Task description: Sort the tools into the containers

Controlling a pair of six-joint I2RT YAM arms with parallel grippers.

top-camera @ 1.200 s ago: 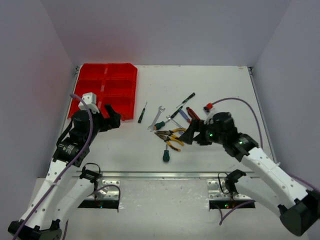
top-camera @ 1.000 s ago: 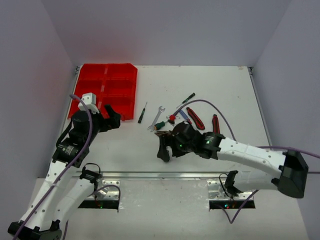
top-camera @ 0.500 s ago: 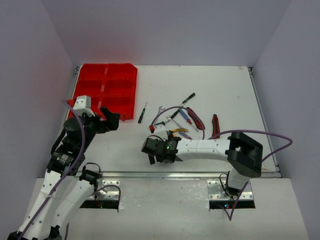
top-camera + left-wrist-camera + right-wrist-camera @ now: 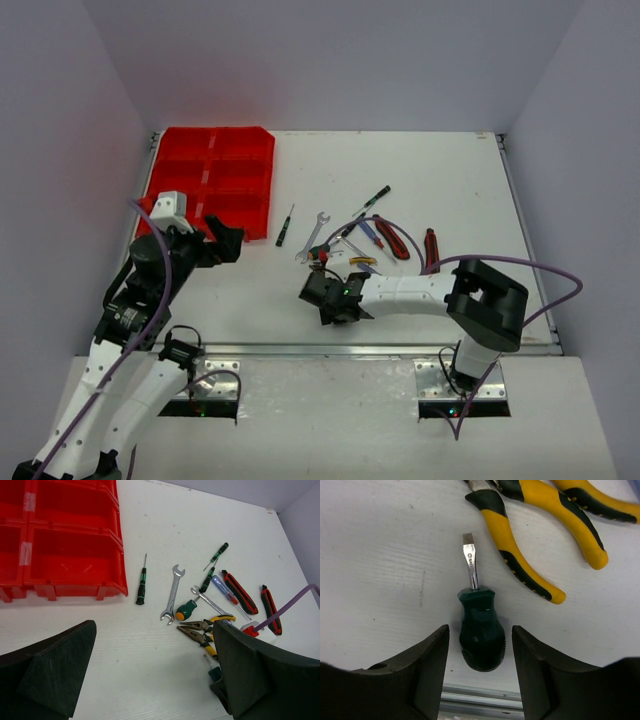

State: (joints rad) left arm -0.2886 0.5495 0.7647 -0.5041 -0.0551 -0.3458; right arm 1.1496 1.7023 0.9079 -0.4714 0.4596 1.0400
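A stubby green-handled screwdriver (image 4: 481, 635) lies flat on the white table near its front edge, blade pointing away. My right gripper (image 4: 480, 632) straddles its handle, jaws partly closed with a gap on each side; in the top view this gripper (image 4: 325, 300) hides the tool. Yellow-black pliers (image 4: 520, 550) lie just beyond. The other tools lie mid-table: a slim screwdriver (image 4: 285, 226), a wrench (image 4: 313, 237) and red-black cutters (image 4: 390, 238). The red tray (image 4: 215, 170) of containers sits far left. My left gripper (image 4: 228, 240) hovers open and empty by its near right corner.
The metal rail (image 4: 485, 697) at the table's front edge runs just in front of the stubby screwdriver. My right arm's purple cable (image 4: 380, 222) loops over the tool pile. A second red-black cutter (image 4: 431, 250) lies to the right. The tray's near compartments (image 4: 75, 555) hold no tools.
My right arm has swung left from the tool pile to the table's front, come down over the stubby screwdriver, and its jaws have narrowed. My left gripper has barely shifted.
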